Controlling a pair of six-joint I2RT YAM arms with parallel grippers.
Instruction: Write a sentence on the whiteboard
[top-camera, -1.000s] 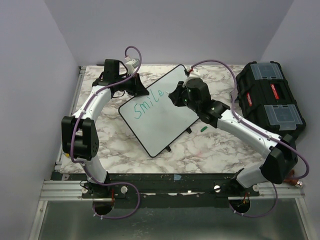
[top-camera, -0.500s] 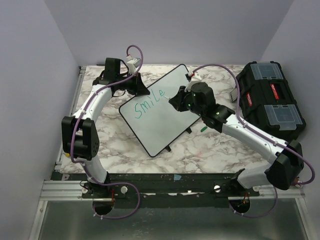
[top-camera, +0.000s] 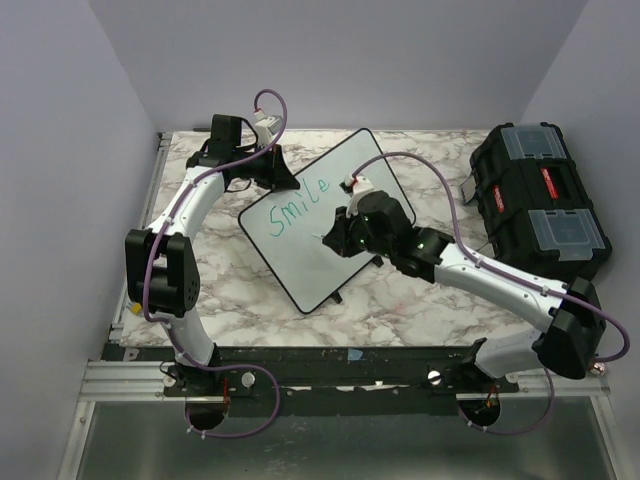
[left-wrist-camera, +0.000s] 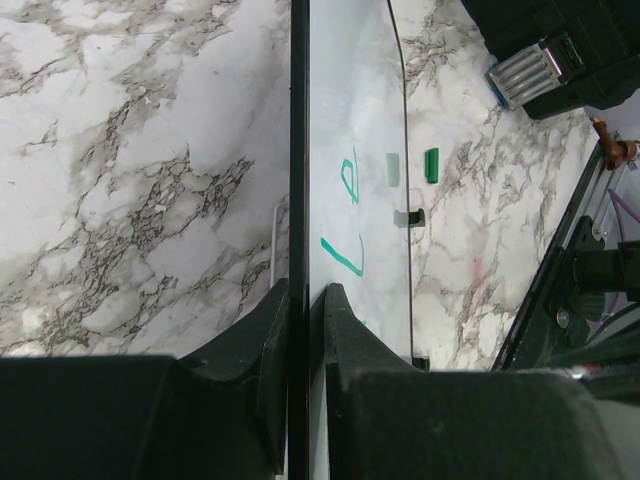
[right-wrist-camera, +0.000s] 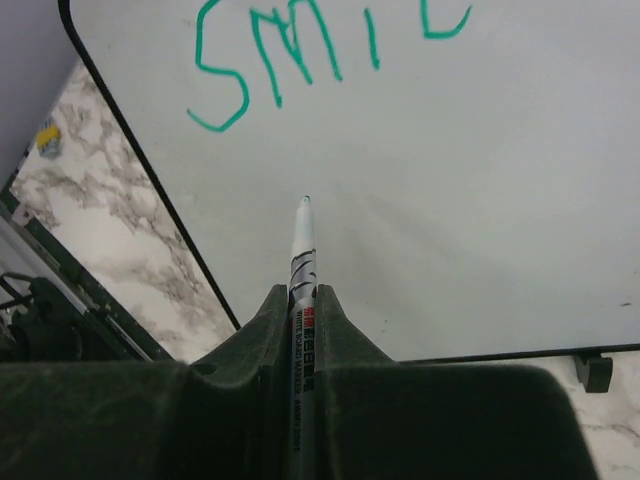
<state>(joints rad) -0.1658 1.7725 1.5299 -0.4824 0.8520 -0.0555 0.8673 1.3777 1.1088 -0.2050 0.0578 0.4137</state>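
The whiteboard (top-camera: 335, 262) lies tilted on the marble table, with the green word "Smile" (top-camera: 298, 207) near its upper left edge; the word also shows in the right wrist view (right-wrist-camera: 300, 45). My left gripper (top-camera: 283, 177) is shut on the whiteboard's black frame (left-wrist-camera: 298, 150) at the far left edge. My right gripper (top-camera: 335, 232) is shut on a white whiteboard marker (right-wrist-camera: 302, 250). The marker's tip points at blank board below the word, and I cannot tell whether it touches.
A black toolbox (top-camera: 540, 200) stands at the right. A green marker cap (left-wrist-camera: 431, 165) lies on the marble beside the board's right edge. The marble tabletop (top-camera: 420, 300) ends at a metal rail in front.
My right gripper has moved with the marker from the board's upper right, near the end of "Smile", down and left to the blank middle of the board. The left gripper has stayed put.
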